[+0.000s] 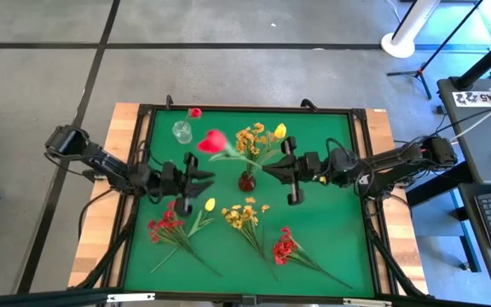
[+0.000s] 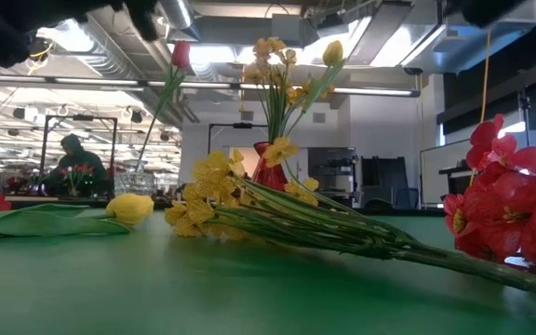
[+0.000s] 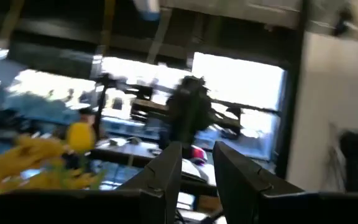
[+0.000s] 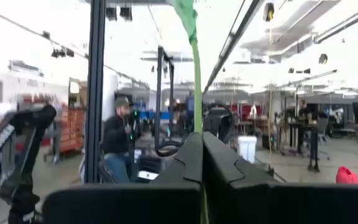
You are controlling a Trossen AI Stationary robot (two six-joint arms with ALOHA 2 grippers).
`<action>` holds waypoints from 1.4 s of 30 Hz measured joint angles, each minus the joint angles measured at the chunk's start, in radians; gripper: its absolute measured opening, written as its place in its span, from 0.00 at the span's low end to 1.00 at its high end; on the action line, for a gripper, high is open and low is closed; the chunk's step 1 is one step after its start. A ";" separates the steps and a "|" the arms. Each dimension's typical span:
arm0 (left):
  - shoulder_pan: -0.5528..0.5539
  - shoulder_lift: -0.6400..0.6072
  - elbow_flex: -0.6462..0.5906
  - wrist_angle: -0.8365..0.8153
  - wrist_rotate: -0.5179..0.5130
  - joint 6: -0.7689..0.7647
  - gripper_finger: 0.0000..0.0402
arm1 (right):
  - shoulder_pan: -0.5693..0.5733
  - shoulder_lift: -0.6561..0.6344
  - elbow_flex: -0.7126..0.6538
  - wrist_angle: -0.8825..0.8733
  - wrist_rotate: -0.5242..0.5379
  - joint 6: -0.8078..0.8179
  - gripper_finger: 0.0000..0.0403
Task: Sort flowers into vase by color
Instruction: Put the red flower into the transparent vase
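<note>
On the green table [image 1: 335,230], the right gripper [image 1: 271,168] is pinching the thin stem of a red tulip [image 1: 212,141], lifted near 11 o'clock. The left gripper [image 1: 205,181], at 9 o'clock, is holding nothing, fingers slightly apart. The floppy stem may be swinging, so the tulip could miss or tip the glass vase [image 1: 181,131] at 11 o'clock.

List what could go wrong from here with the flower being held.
1. The right gripper, jaws shut on a thin green stem, works right beside the dark red vase of yellow flowers; a swing could tip it or snag blossoms.
2. The red tulip seemingly on that stem could land among the yellows rather than in the clear glass vase.
</note>
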 joint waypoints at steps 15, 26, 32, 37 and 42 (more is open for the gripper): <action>0.035 0.001 0.166 -0.212 0.017 0.050 0.35 | 0.001 0.009 -0.042 0.033 0.028 0.047 0.00; 0.079 0.006 0.419 -0.564 0.010 0.062 0.59 | 0.001 0.009 -0.042 -0.008 0.030 0.047 0.00; 0.111 0.006 0.434 -0.540 0.035 0.061 0.59 | 0.001 0.009 -0.042 -0.024 0.030 0.047 0.00; 0.140 0.006 0.434 -0.473 0.087 0.042 0.58 | 0.001 0.009 -0.042 -0.038 0.040 0.046 0.00; 0.168 0.006 0.434 -0.446 0.159 0.005 0.58 | 0.001 0.009 -0.042 -0.037 0.046 0.046 0.00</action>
